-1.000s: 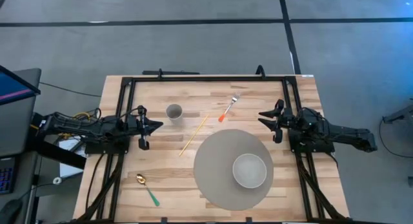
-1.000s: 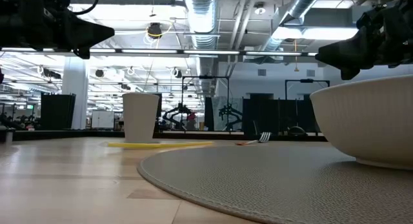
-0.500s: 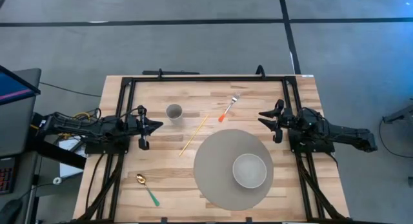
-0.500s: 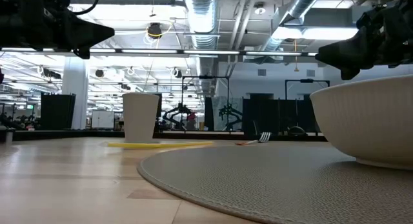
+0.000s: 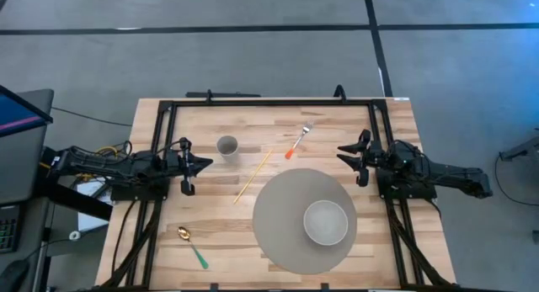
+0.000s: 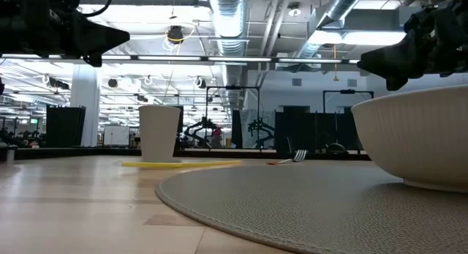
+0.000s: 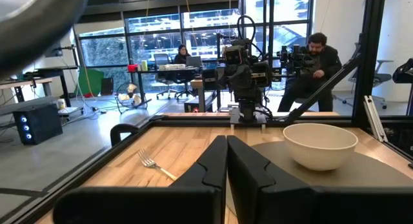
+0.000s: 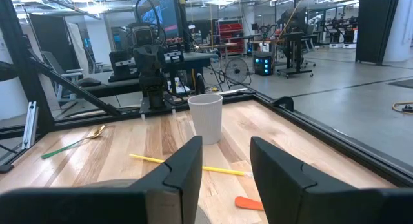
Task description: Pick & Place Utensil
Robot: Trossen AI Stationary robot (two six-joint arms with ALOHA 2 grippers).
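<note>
— Orange-handled fork (image 5: 297, 141) noted toward the far edge of the table (image 5: 337, 115), just beyond the rim of the round mat (image 5: 278, 225). Which arm is it nearer?

— The right one, it is judged. The right gripper (image 5: 347, 157) is parked at the right rail, over bare wood beside the mat, and the fork lies inward from it and slightly toward the far edge. The left gripper (image 5: 202, 164) sits at the opposite rail, with the cup (image 5: 226, 146) between it and the fork.

— Long axis?

— Set on a diagonal: tines toward the far right, orange handle toward the mat. A wrist turn would be needed so that the fingers close across the handle.

— Finger states?

— On the right, a clear gap is seen between the two fingers (image 8: 187, 169). On the left, the fingers (image 7: 216, 166) are pressed together. Nothing is held by either.

— Other utensils recorded?

— A yellow stick (image 5: 253, 176) lying diagonally between cup and mat, closer to the left gripper. A gold spoon (image 5: 191, 245) with a green handle near the front left, also on the left arm's side. The bowl (image 5: 325, 221) stands on the mat.

— Which utensil is meant?

— Not stated in the task. If the fork, the right arm is favoured; if the stick or spoon, the left.
</note>
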